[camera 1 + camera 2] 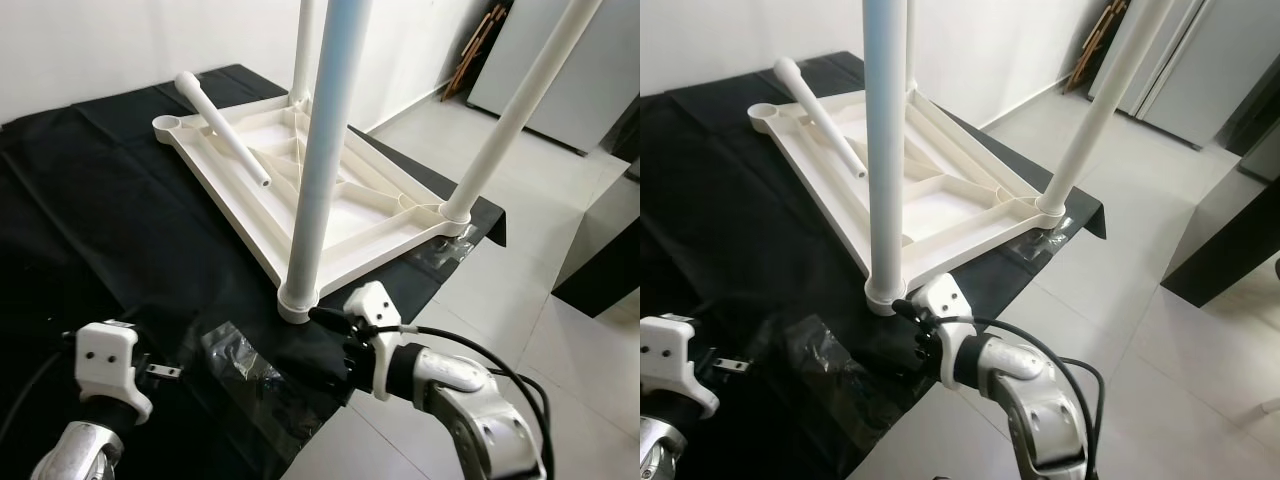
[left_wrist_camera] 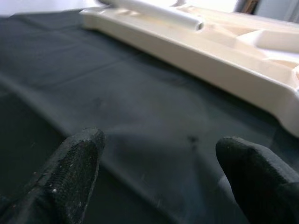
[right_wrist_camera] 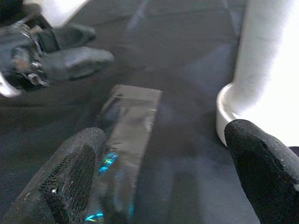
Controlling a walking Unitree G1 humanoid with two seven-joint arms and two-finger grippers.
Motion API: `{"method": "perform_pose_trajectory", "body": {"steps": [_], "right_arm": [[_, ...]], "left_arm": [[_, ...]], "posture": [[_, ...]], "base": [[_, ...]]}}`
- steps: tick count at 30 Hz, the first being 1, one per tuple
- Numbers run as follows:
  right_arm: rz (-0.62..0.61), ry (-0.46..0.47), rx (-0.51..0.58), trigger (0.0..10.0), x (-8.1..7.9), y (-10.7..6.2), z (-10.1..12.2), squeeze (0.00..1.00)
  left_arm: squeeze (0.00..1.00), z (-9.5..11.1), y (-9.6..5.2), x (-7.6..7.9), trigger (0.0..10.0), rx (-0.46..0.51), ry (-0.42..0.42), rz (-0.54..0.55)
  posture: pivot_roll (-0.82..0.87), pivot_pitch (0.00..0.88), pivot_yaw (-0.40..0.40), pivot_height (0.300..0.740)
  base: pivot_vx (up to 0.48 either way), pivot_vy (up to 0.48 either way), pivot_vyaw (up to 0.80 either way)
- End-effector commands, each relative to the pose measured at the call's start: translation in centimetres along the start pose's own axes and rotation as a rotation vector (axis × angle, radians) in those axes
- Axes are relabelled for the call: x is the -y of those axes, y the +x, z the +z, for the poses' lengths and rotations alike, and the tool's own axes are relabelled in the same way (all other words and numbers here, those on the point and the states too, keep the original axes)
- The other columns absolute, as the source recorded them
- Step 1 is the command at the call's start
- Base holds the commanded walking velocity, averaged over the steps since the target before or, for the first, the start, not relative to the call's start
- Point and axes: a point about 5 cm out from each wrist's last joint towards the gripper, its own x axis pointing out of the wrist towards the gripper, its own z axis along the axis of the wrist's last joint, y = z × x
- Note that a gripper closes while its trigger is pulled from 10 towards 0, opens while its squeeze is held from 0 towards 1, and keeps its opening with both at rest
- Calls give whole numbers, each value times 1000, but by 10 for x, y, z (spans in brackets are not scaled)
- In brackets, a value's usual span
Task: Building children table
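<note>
- Three legs are standing upright in corner sockets of the tabletop, which is lying upside down on the black cloth (underside up so the sockets are facing the robot, I judge).
- One more leg, the loose leg, is lying slanted across the tabletop's ribs, one end near the open fourth socket at the far left corner; likely parked there for fitting.
- Count: one tabletop, four legs (three fitted, one loose), two strips of clear tape, two grippers.
- Right gripper is hovering low over the cloth just beside the base of the nearest leg, fingers spread wide, gripping nothing; one strip of tape is lying on the cloth between it and the left gripper.
- Left gripper is sitting low over the cloth at the near left, fingers apart and empty, pointing toward the tabletop's long edge and the loose leg.
- Tape is probably holding the cloth down.
- Tabletop's right corner is sitting near the cloth's edge by the tiled floor.
- Judging progress: mostly built, last leg not yet fitted.
</note>
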Motion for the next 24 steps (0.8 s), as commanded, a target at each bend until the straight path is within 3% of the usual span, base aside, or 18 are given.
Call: {"method": "perform_pose_trajectory", "body": {"steps": [1,2,3,4,10,15,19,24], "right_arm": [[7,-24,30,10000,0,-4,4,1000],[20,-41,40,10000,-1,-3,5,384],[20,-41,40,10000,-1,-3,5,384],[30,-57,52,10000,-1,-1,6,0],[56,-54,82,10000,1,8,5,0],[-6,25,124,10000,13,10,2,0],[-16,24,127,10000,15,10,1,0],[-81,-44,113,10000,23,14,2,0]], "left_arm": [[0,-1,-2,4,10000,-21,-1,8],[0,0,-4,10,10000,-24,4,-2],[0,0,-4,10,10000,-24,4,-2],[0,-1,-7,17,10000,-34,5,-23],[0,-3,-7,25,10000,-45,21,-23],[0,-7,3,25,10000,-53,39,6],[0,-7,5,25,10000,-58,35,16],[0,-8,9,22,10000,-66,18,69]], "posture": [[-49,64,-128,740],[-47,62,-128,740],[-47,62,-128,740],[-38,52,-126,740],[-32,44,-120,740],[-29,37,-122,740],[-30,32,-124,740],[-33,22,-129,740]], "base": [[0,0,0],[0,0,0],[0,0,0],[0,-480,0],[0,-480,0],[0,-480,0],[0,-480,0],[0,-472,0]]}}
